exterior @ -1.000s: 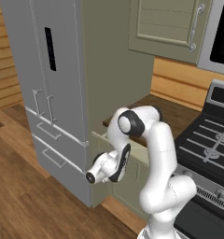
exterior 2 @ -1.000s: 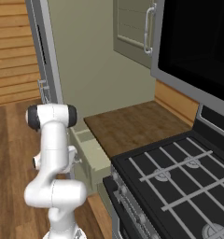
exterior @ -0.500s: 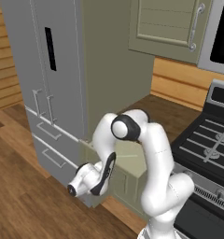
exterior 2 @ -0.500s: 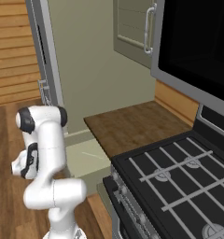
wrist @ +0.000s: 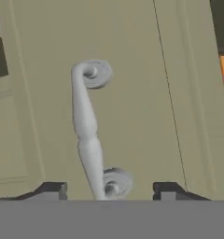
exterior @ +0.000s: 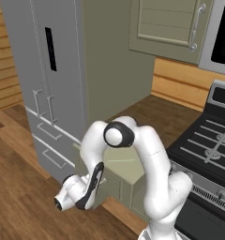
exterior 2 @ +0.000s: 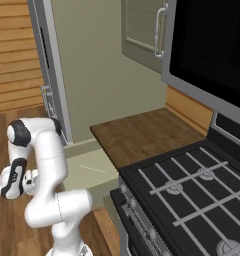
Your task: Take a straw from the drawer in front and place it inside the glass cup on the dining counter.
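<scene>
Presently the wide sage-green box drawer (exterior 2: pixel 92 170) stands pulled out beside the dark-brown wood-grain worktop (exterior 2: pixel 142 137). Inside it, on the pale floor, lies the thin pale greenish-white straw (exterior 2: pixel 92 169) — flat and alone. Low before the drawer's flat front, the white arm's two-finger gripper (wrist: pixel 109 192) faces the small silver bar handle (wrist: pixel 89 130). Its dark fingers (wrist: pixel 51 191) stand apart on either side of the handle's near end — holding nothing.
</scene>
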### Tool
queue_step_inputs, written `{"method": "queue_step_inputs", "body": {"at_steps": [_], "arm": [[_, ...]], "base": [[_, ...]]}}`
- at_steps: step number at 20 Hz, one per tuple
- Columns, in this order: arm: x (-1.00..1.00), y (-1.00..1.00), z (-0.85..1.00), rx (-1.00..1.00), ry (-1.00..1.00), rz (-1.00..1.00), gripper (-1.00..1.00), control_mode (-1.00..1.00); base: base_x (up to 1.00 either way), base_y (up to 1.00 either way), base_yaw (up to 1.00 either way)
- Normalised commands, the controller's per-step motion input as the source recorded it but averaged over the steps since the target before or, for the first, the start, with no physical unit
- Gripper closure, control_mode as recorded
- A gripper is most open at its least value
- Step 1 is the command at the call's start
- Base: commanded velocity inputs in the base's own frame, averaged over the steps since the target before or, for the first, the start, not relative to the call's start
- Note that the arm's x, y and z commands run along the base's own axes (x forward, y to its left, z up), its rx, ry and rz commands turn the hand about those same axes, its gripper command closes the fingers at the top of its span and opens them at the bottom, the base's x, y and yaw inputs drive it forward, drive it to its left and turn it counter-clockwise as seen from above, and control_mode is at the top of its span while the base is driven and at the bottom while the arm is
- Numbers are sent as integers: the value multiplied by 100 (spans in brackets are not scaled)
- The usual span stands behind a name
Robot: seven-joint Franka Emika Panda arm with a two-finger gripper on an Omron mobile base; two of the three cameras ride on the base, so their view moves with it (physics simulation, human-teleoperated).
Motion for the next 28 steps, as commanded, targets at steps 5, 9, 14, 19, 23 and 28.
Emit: {"method": "queue_step_inputs", "body": {"at_steps": [5,9,14,19,23,28], "arm": [[-76,-1,89,0,-31,0,-100,-100],[-55,0,100,1,-15,-1,-100,-100],[-38,-11,100,11,-9,-6,-100,-100],[-26,-25,100,24,-8,-4,-100,-100],[-10,-36,92,31,-9,0,-100,-100],[-1,-51,51,40,-19,3,-100,-100]], "base": [[0,0,0],[0,0,0],[0,0,0],[0,0,0],[0,0,0],[0,0,0]]}}
